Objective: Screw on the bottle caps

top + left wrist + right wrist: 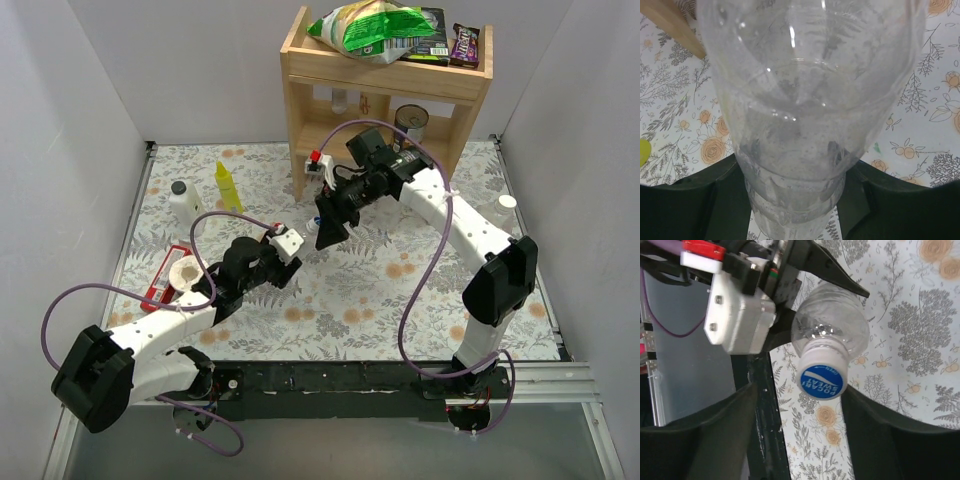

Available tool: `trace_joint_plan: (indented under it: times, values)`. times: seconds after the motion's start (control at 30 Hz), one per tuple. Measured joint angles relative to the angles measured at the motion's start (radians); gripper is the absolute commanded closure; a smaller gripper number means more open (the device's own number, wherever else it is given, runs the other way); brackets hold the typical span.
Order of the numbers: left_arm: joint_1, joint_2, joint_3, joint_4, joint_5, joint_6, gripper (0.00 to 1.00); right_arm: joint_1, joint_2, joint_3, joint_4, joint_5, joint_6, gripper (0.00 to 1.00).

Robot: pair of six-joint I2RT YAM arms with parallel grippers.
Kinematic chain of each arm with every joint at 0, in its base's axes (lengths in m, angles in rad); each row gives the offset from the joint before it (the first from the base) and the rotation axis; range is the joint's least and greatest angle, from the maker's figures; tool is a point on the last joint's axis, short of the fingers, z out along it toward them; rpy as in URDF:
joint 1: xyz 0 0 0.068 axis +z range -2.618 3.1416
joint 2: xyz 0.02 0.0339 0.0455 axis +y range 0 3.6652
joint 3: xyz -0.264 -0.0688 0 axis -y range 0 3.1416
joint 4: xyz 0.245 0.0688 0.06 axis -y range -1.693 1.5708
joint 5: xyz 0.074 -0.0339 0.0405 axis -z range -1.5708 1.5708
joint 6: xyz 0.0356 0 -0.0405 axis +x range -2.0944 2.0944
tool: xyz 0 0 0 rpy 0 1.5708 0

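Left jaws clamped on clear bottle [805,125], held above bench [400,300] middle. Right jaws parted, flanking cap [822,376] on neck, apart from it. Judged: bottle empty, light, thin-walled, crushable, slick; grip cap rim.

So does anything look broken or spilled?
Nothing really stands out. The clear bottle in the left gripper looks whole, its blue-and-white cap sits on the neck, and the table shows no spill. The bottle's inside just looks a bit speckled.
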Motion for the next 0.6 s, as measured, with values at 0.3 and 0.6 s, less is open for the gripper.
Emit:
trace_joint_plan:
  times: [0.3, 0.6]
  values:
    - [0.012, -0.002, 0.0, -0.043, 0.209, -0.003, 1.0, -0.097, -0.117, 0.101, -0.098, -0.019, -0.266, 0.21]
    - [0.017, 0.006, 0.069, -0.219, 0.584, 0.095, 1.0, 0.056, -0.354, -0.091, -0.173, 0.038, -0.841, 0.23]
